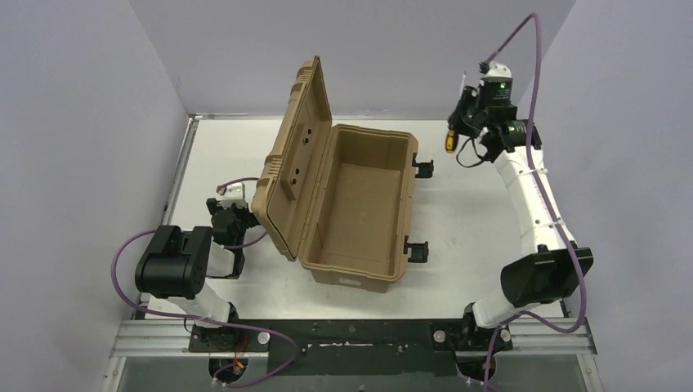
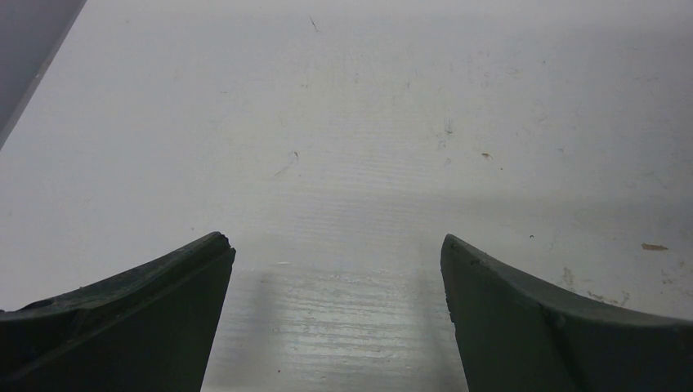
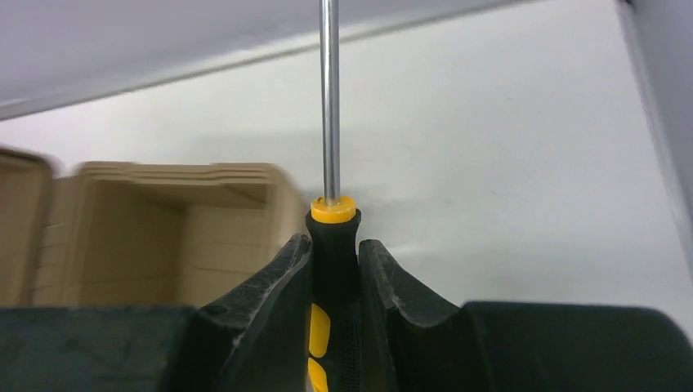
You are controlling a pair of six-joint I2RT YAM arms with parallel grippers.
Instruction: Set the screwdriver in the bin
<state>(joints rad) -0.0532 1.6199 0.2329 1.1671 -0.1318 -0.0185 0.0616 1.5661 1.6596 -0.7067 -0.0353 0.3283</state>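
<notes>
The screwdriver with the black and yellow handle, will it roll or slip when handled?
The black-and-yellow-handled screwdriver looks rigid: its thin steel shaft runs dead straight. Its round handle would probably roll on a flat surface, though the walls of the open tan plastic case should stop it. The matte black grip, pinched in the right pincer, seems unlikely to slip.

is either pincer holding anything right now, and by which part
The right pincer grips the screwdriver by its black and yellow handle, just behind the yellow collar; the shaft sticks out free. The left pincer is open and holds nothing.
</notes>
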